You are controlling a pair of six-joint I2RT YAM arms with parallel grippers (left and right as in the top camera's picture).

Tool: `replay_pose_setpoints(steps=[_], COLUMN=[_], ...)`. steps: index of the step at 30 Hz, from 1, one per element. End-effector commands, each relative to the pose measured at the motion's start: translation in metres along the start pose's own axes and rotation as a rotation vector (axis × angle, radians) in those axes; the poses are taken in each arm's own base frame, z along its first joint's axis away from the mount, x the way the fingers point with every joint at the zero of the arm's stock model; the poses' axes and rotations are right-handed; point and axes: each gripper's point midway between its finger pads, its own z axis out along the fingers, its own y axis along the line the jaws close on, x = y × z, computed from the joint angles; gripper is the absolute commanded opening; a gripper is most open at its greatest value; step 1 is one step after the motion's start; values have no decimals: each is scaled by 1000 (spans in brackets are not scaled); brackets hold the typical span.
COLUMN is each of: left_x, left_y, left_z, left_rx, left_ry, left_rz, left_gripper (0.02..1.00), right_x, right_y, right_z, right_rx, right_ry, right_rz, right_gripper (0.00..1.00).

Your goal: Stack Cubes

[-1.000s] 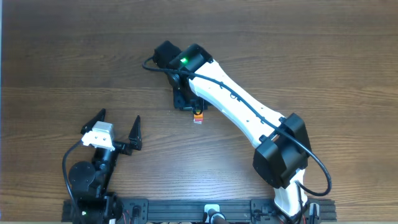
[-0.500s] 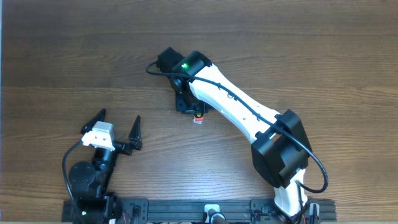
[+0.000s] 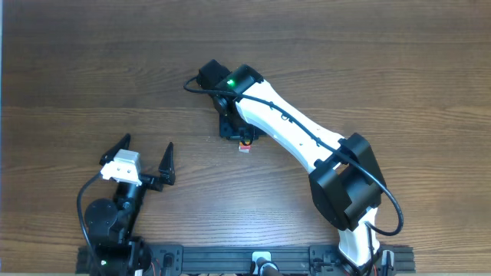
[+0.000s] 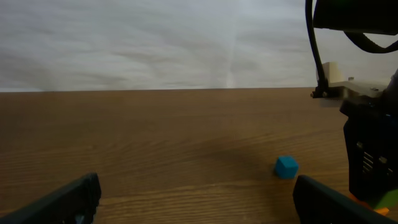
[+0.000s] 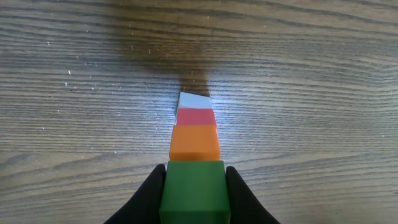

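Observation:
A cube stack stands on the wooden table (image 3: pixel 368 69): a pale cube (image 5: pixel 194 99) at the bottom, then red (image 5: pixel 196 116), orange (image 5: pixel 194 142) and green (image 5: pixel 194 193) on top. My right gripper (image 5: pixel 194 174) is shut on the green cube from above, one finger pressed to each side. In the top view the right gripper (image 3: pixel 241 136) hangs over the stack (image 3: pixel 245 146) near the table's middle. A lone blue cube (image 4: pixel 286 167) lies on the table beside the right arm (image 4: pixel 373 149). My left gripper (image 3: pixel 147 146) is open at the near left, holding nothing.
The white right arm (image 3: pixel 291 126) crosses the table diagonally from the bottom right to the middle. A pale wall (image 4: pixel 155 43) rises beyond the table's far edge. Bare wood surrounds the stack on all sides.
The right arm's wrist has lowered slightly over the stack. The stack and the left arm have stayed in place.

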Motion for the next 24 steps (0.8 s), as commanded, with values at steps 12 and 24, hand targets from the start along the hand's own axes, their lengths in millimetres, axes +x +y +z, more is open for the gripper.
replay_pose_setpoints(steps=[12, 24], left_x=[2, 2], left_y=[-2, -2], left_z=[0, 0], left_rx=[9, 9], left_ry=[2, 2], left_rz=[11, 11], left_gripper=[998, 998], right_x=[-4, -2], right_y=[0, 0], right_z=[-5, 0], right_rx=[-22, -21], right_ry=[-21, -15], right_rz=[21, 21], right_gripper=[115, 119])
